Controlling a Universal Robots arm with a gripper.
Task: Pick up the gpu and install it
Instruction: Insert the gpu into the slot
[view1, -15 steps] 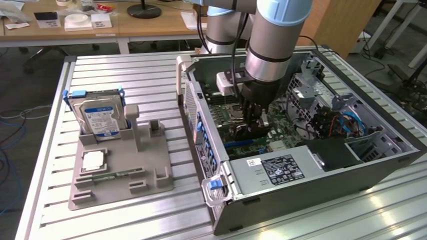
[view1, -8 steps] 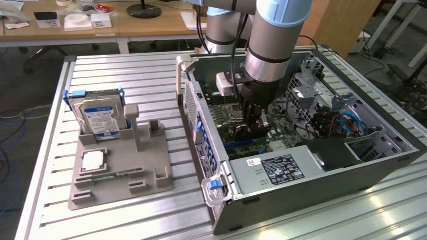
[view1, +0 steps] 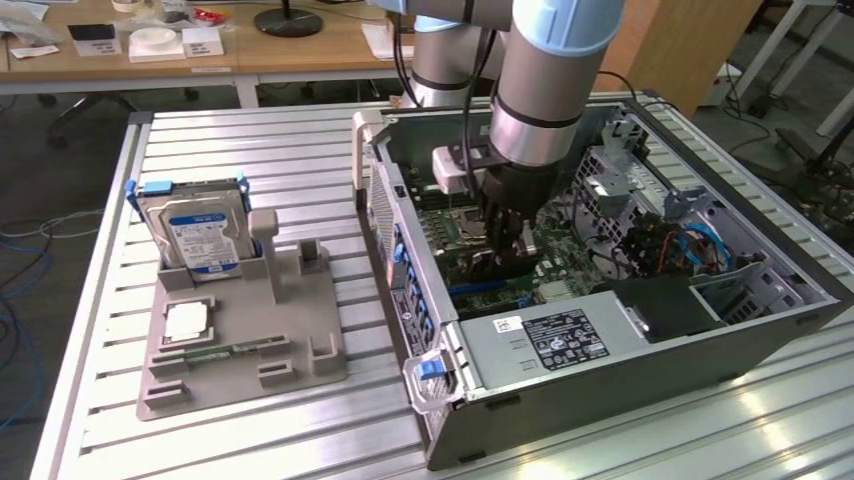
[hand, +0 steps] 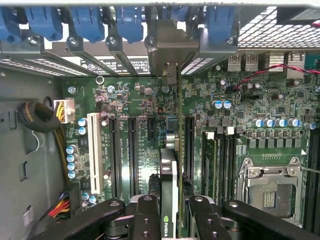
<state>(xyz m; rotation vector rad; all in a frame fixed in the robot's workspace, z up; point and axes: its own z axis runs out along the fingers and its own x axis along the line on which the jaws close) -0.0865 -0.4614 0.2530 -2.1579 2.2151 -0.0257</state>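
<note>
1. At the exterior view's left, a grey plastic parts holder (view1: 240, 350) lies on the ribbed aluminium worktop (view1: 80, 300).
2. A silver hard drive with a blue-and-white label (view1: 198, 237) stands upright in the far slot of that holder, blue rails on its sides.
3. A small square silver chip (view1: 187, 319) lies flat in the holder, nearer the camera than the drive, and a narrow green memory stick (view1: 230, 350) lies just beyond it toward the camera.
4. Right of the holder, the open grey metal computer case (view1: 641, 350) lies on its side on the worktop, its green motherboard (view1: 434, 215) facing up.
5. The pale blue and silver robot arm (view1: 554, 70) reaches down into the case from above.
6. The black hand (view1: 507, 250) is inside the case, low over the motherboard, its fingers (hand: 150, 220) partly closed and clamped on the gpu (hand: 170, 185), a thin green card with a black shroud held on edge.
7. In the wrist view the gpu stands upright between the fingers, in line with a long black slot (hand: 189, 145) on the motherboard, its silver end bracket (hand: 170, 55) up against the case's rear slots by the blue clips (hand: 130, 22).
8. Further right in the wrist view sits the silver processor socket (hand: 267, 190).
</note>
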